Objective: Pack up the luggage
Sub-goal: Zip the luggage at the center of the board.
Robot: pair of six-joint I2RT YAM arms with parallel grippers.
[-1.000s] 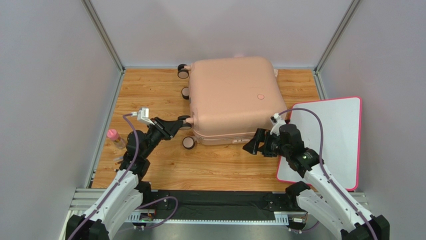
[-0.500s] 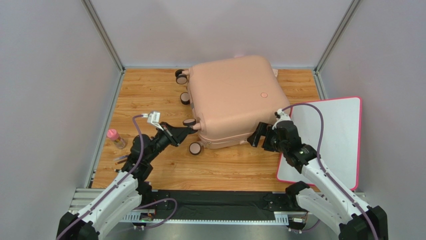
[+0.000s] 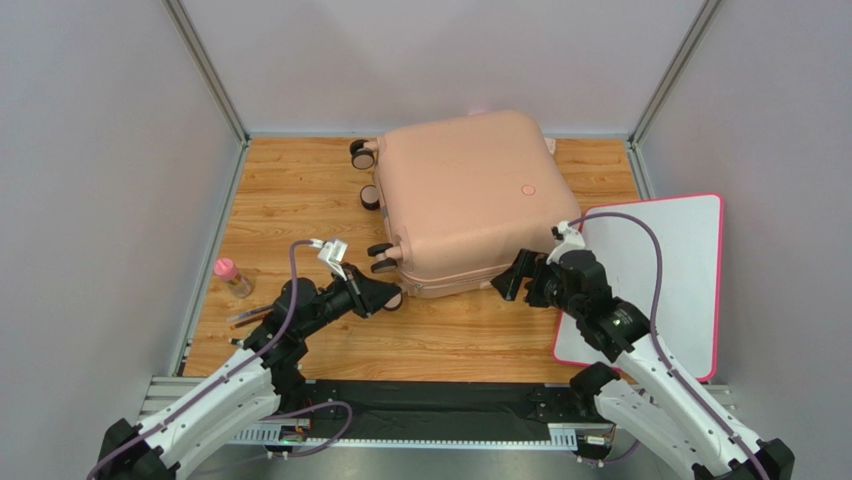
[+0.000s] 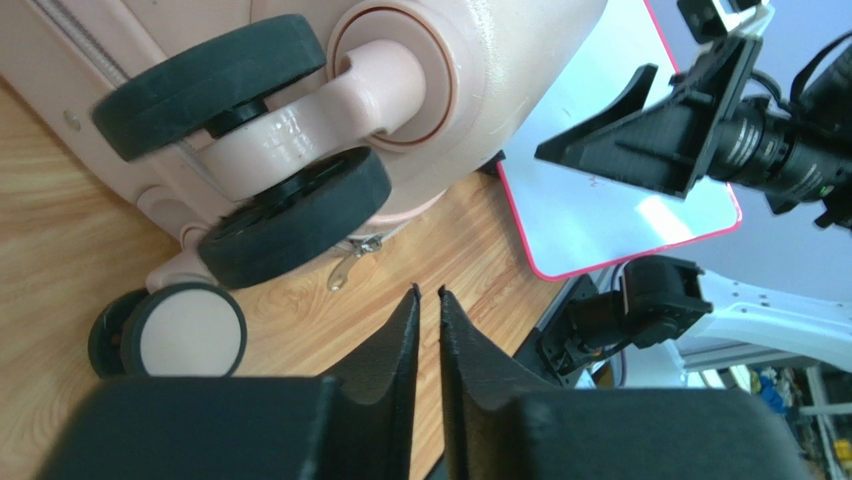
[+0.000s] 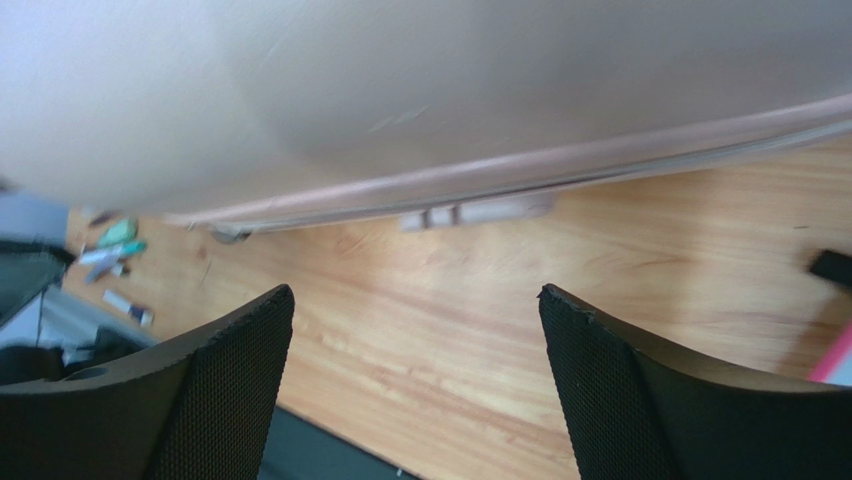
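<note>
The luggage (image 3: 465,195) is a pale pink hard-shell suitcase lying flat and closed on the wooden floor, skewed a little, with its caster wheels (image 3: 365,153) facing left. My left gripper (image 3: 388,296) sits low at its near-left corner, shut with nothing between the fingers. In the left wrist view the gripper (image 4: 428,290) points past the twin black wheels (image 4: 300,225) and a zipper pull (image 4: 345,270). My right gripper (image 3: 508,284) stands open at the near-right corner. In the right wrist view the gripper (image 5: 415,290) is empty, with the luggage shell (image 5: 400,90) just beyond it.
A flat white board with a pink rim (image 3: 660,280) lies at the right, under my right arm. A small bottle with a pink cap (image 3: 230,275) and some pens (image 3: 245,318) lie near the left wall. Grey walls enclose the floor on three sides.
The luggage has turned slightly, its near-left corner swinging out. My left gripper has closed and moved nearer and rightward to the near wheel. The right gripper stayed open by its corner.
</note>
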